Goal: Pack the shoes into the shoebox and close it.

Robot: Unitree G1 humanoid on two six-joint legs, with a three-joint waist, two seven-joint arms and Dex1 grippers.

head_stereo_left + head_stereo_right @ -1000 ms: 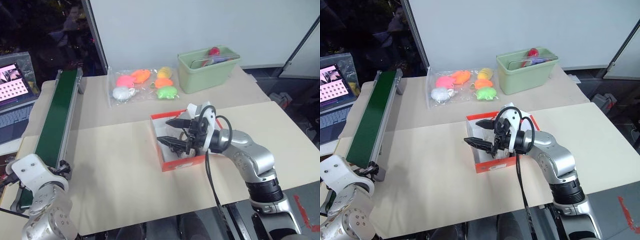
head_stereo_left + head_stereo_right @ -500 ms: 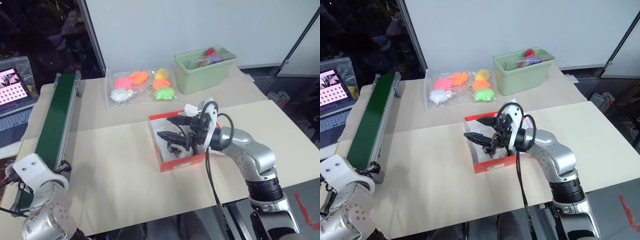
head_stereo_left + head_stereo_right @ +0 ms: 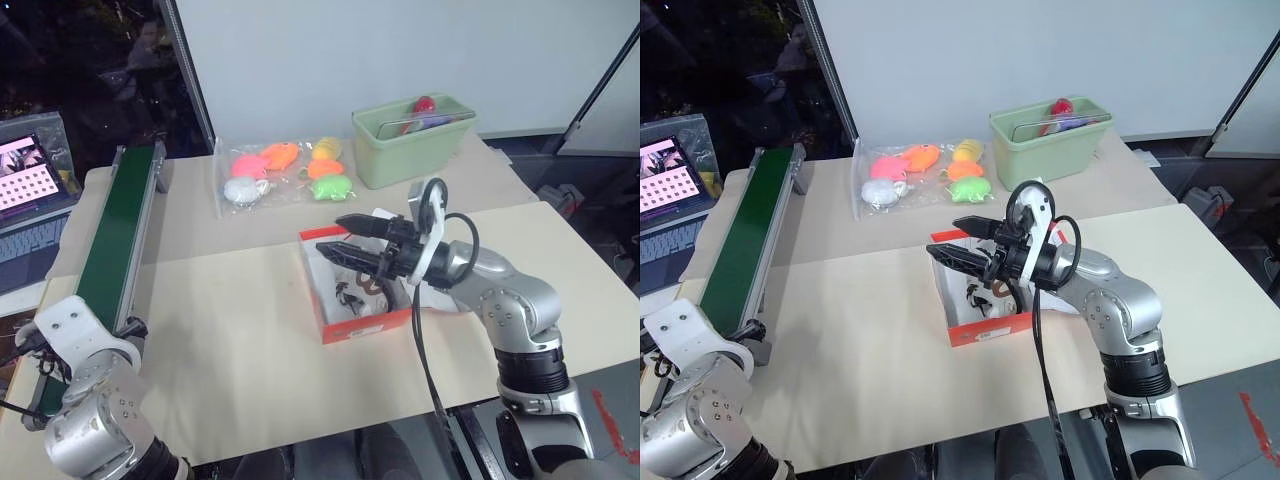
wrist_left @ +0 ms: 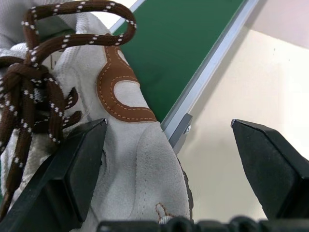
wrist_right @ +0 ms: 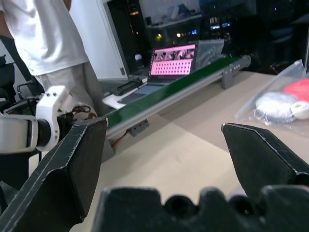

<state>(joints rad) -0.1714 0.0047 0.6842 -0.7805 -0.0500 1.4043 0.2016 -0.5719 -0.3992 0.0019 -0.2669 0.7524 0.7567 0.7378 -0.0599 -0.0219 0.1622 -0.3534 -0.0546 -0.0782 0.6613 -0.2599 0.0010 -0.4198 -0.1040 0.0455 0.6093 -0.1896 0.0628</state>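
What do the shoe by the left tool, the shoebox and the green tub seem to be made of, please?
Shoe: matte pale suede or fabric, tan stitched leather-like patch, brown speckled woven laces.
Shoebox: cardboard, going by its thin, flat red walls, white inside.
Green tub: probably plastic; smooth, moulded, rolled rim.

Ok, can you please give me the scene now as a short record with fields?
shoebox: open on the table, lid not closed
first shoe: inside the shoebox
right tool: open, empty, above the shoebox
left tool: open around the second shoe, not closed on it
green belt: near the second shoe
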